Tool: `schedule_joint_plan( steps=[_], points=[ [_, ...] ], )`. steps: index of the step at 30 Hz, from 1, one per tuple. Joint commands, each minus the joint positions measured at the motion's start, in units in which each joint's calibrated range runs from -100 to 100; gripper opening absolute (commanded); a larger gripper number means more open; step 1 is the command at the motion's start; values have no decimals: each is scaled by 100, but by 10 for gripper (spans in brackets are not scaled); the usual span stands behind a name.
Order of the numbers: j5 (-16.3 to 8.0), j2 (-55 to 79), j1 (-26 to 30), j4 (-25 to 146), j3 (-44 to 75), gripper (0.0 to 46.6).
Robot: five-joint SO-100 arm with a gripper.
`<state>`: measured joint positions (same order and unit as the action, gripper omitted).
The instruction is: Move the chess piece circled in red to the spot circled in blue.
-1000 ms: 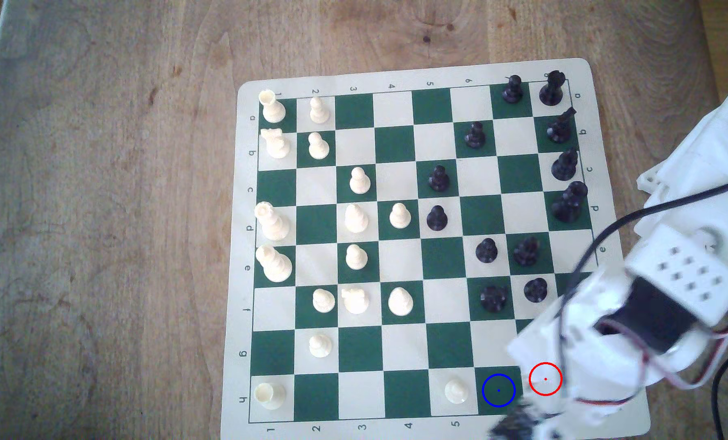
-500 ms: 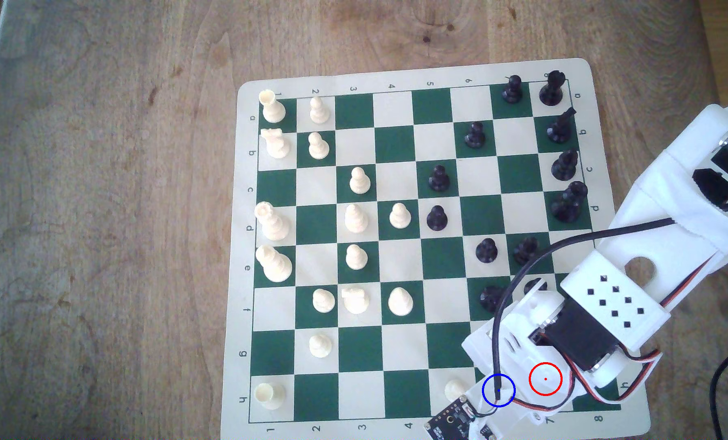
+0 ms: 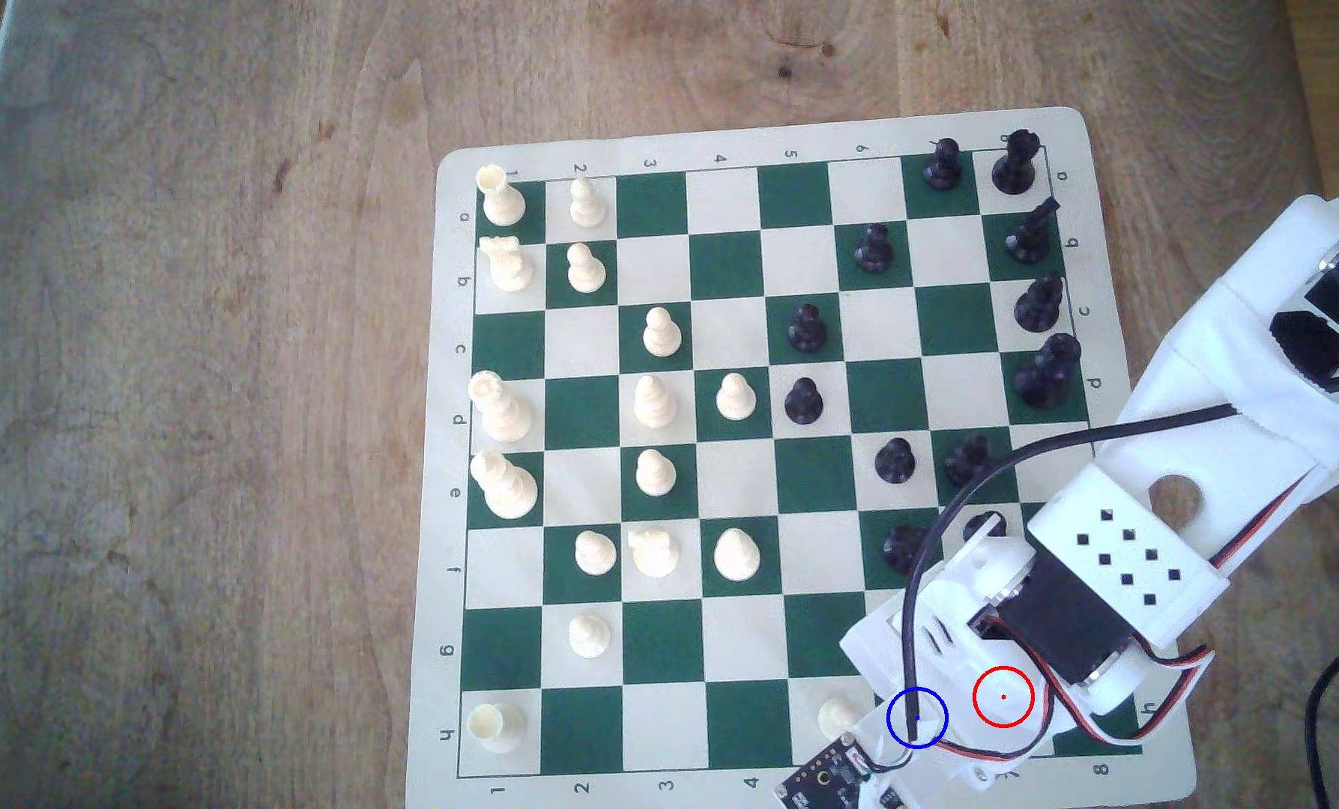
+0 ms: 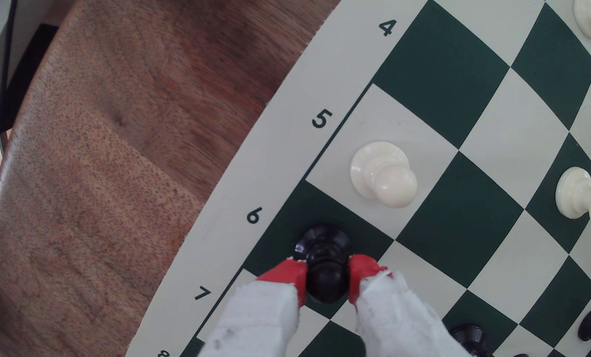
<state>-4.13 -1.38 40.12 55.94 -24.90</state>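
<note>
In the wrist view my gripper [image 4: 326,276] is shut on the black pawn [image 4: 325,250], its red fingertips [image 4: 288,274] pinching the ball head from both sides. The pawn stands upright with its base over the dark green square [image 4: 318,209] beside the border number 6; I cannot tell if it touches the board. In the exterior view my white arm [image 3: 1117,560] reaches over the board's near right corner. Its wrist covers the blue ring [image 3: 889,717], the red ring [image 3: 1003,697] and the pawn.
A cream pawn [image 4: 383,175] [image 3: 837,712] stands on the cream square next to the pawn's square. Black pieces [image 3: 901,544] sit just behind the wrist. More cream pieces [image 4: 582,199] lie further in. The board's border and the wooden table edge [image 4: 81,206] run close by.
A second ago the wrist hung over the red ring. It has swung to the exterior view's left and now covers the blue ring. In the last half second it barely shifted.
</note>
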Motion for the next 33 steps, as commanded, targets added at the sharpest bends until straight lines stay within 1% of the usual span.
schedule_joint_plan(
  steps=[1,4,5,6,13,17,19,27,33],
  points=[
    [29,-99,12,49,350,10],
    [29,-99,20,49,332,21],
    [29,-99,20,49,323,44],
    [29,-99,20,49,314,55],
    [20,-116,52,57,278,79],
    [0,-312,75,-123,15,132],
    [0,-566,122,-499,-411,193],
    [0,-829,122,-483,-547,196],
    [88,-948,28,-483,-692,196]
  ],
)
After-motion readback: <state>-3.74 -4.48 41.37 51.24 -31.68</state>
